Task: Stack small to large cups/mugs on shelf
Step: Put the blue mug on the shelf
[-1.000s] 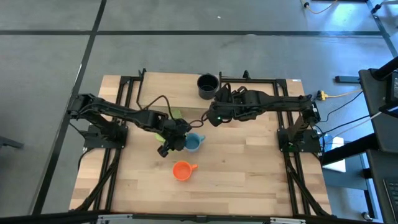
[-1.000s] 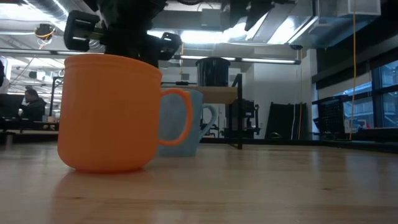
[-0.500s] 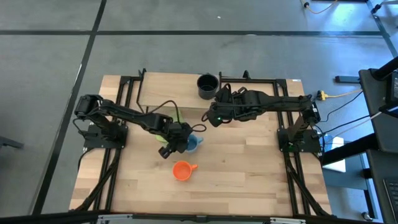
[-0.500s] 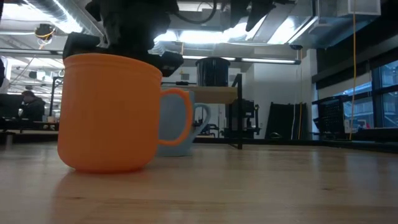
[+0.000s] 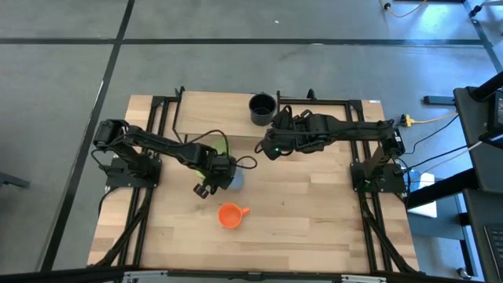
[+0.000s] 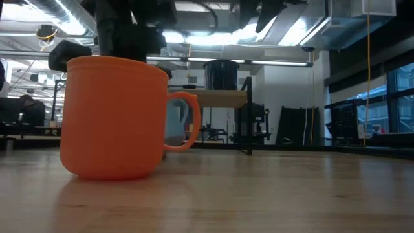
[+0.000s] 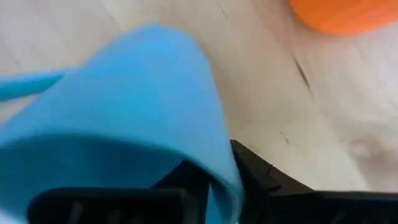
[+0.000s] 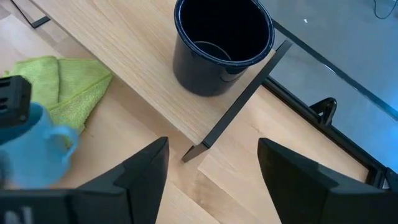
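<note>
Light blue mug has shifted left, still on the table, left tool clamped on its rim.

From my remote station I note a crumpled green cloth lying on the wooden tabletop, a yellow cable trailing off the table's right side, and grey floor around.

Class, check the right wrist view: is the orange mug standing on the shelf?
No: only the dark navy bin stands on the shelf; the orange mug sits on the tabletop.
</note>
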Robot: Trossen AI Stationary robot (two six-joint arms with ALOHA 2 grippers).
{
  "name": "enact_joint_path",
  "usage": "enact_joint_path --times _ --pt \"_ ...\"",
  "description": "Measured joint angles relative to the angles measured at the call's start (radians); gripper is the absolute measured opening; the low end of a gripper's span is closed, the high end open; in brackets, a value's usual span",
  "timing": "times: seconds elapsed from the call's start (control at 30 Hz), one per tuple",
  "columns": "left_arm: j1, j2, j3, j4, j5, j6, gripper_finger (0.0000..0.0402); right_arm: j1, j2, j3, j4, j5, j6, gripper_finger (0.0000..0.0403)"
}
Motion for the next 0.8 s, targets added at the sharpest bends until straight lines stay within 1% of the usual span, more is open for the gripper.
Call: enact_joint_path --times 0.1,0.23,0.43,0.57,0.67,0.8 --pt "-0.012 -0.026 0.0 0.045 -0.032 -0.002 0.0019 0.0 0.0 0.0 0.0 0.002 0.0 0.0248" --pt "-0.013 -0.053 0.0 0.061 -0.062 -0.025 0.0015 0.0 0.0 0.0 0.0 0.002 0.001 0.0248" --pt "-0.027 -0.055 0.0 -0.107 -0.069 -0.054 0.0015 0.0 0.0 0.0 -0.005 0.003 0.003 0.0248" --pt "-0.075 -0.065 0.0 -0.195 -0.099 -0.086 0.0015 0.0 0.0 0.0 -0.011 0.003 0.002 0.0248" --pt "-0.115 -0.089 0.0 -0.239 -0.148 -0.127 0.0015 0.0 0.0 0.0 -0.012 0.003 0.001 0.0248" --pt "-0.146 -0.113 0.0 -0.316 -0.144 -0.216 0.0015 0.0 0.0 0.0 -0.018 0.003 0.001 0.0248"
